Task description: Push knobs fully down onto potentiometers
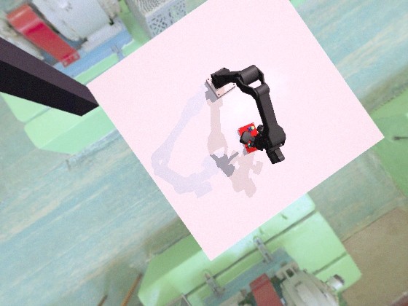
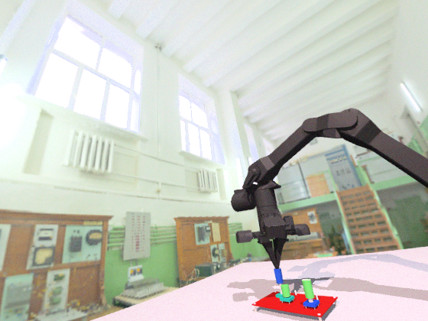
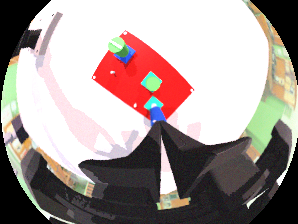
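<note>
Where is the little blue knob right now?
In the exterior view the blue knob sits right under the shut gripper, atop a cyan potentiometer at the left end of the red board.

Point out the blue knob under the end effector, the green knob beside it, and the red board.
Blue knob (image 2: 278,275), exterior view, middle of its side.
Green knob (image 2: 307,289), exterior view, middle of its side.
Board (image 2: 326,303), exterior view, bare top near the right edge.
</note>
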You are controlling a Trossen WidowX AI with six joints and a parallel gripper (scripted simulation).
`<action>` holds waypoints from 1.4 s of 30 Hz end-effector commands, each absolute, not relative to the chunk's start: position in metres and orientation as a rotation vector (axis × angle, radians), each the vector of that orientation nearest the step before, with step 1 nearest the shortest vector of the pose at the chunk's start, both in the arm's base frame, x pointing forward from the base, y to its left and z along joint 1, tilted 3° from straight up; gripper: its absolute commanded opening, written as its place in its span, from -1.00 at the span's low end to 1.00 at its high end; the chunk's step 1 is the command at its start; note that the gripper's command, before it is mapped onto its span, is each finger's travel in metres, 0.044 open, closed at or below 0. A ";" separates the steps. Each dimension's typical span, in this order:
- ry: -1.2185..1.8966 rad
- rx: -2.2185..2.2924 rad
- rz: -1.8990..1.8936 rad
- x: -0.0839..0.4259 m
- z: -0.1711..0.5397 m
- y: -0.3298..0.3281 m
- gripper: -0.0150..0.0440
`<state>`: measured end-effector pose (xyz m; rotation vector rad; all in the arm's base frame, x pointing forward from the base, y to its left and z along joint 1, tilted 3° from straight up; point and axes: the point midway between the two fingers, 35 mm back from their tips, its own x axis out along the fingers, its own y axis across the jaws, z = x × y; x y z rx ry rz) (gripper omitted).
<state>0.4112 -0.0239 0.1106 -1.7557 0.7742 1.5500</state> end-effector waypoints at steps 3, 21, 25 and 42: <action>0.785 -1.744 1.576 0.416 0.087 -0.025 -0.49; 0.785 -1.744 1.576 0.417 0.080 -0.025 -0.49; 0.785 -1.744 1.576 0.417 0.079 -0.025 -0.49; 0.785 -1.744 1.576 0.418 0.071 -0.025 -0.49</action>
